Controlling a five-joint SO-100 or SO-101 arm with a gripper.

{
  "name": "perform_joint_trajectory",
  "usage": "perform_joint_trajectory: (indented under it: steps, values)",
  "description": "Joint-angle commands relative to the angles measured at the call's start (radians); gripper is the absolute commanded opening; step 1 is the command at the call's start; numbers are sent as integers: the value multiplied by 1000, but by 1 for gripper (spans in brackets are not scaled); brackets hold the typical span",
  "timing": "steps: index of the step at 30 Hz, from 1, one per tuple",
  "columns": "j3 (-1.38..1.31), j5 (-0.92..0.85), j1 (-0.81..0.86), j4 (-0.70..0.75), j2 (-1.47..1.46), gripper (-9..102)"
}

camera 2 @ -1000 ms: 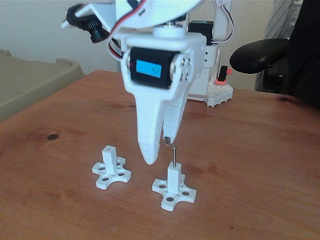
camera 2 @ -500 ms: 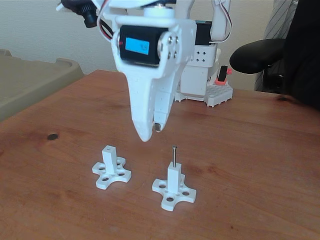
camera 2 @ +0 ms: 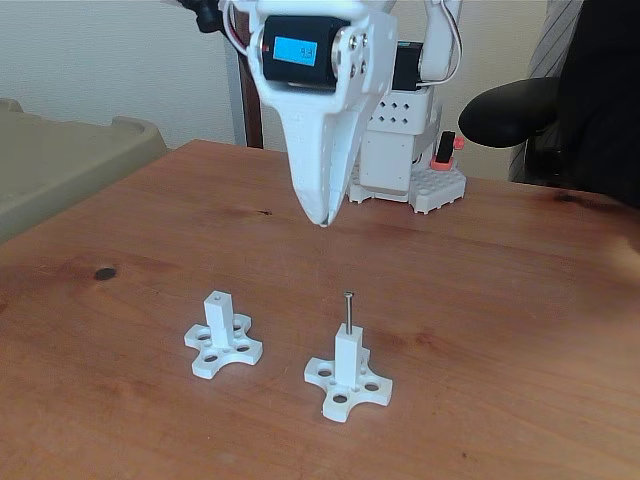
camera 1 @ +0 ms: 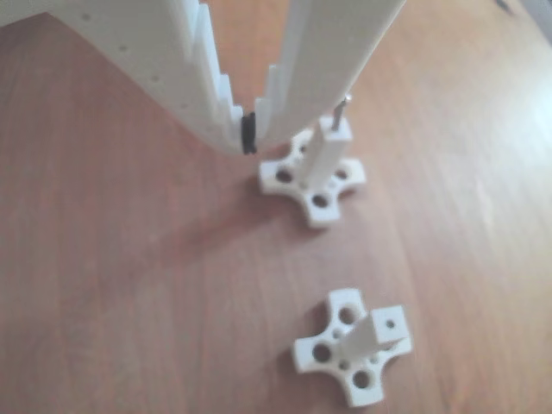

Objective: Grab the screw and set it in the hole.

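We are looking at a brown wooden table (camera 2: 520, 300) on which two white plastic posts with cross-shaped bases are standing a little apart. In the fixed view the screw (camera 2: 348, 312) is standing upright in the hole at the tip of the right post (camera 2: 347, 368), its small head at the top, with nothing gripping it. The left post (camera 2: 221, 335) is showing its own tiny hole open and unfilled at the tip. The gripper (camera 2: 322, 220) is hanging in the air well above the table, up and slightly left of the screw and farther back, its white fingers pressed together at the tips and carrying nothing. In the other view the gripper (camera 1: 248, 138) is reaching in from the top edge, its toothed fingers (camera 1: 194, 78) meeting at a dark pad, and the screw (camera 1: 342, 110) is peeking out just right of them above its post (camera 1: 321, 164), while the empty post (camera 1: 358, 345) is sitting nearer the camera. Behind the table in the fixed view, the arm's white base (camera 2: 395, 150) is standing at the far edge beside a black chair (camera 2: 510, 110).
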Motion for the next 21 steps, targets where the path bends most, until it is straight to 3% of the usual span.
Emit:
perform_joint_trajectory:
  steps: [1, 21]
  values:
    - [77, -17, 9, -5, 187, -4]
    - [623, -11, 64, 71, 980, -4]
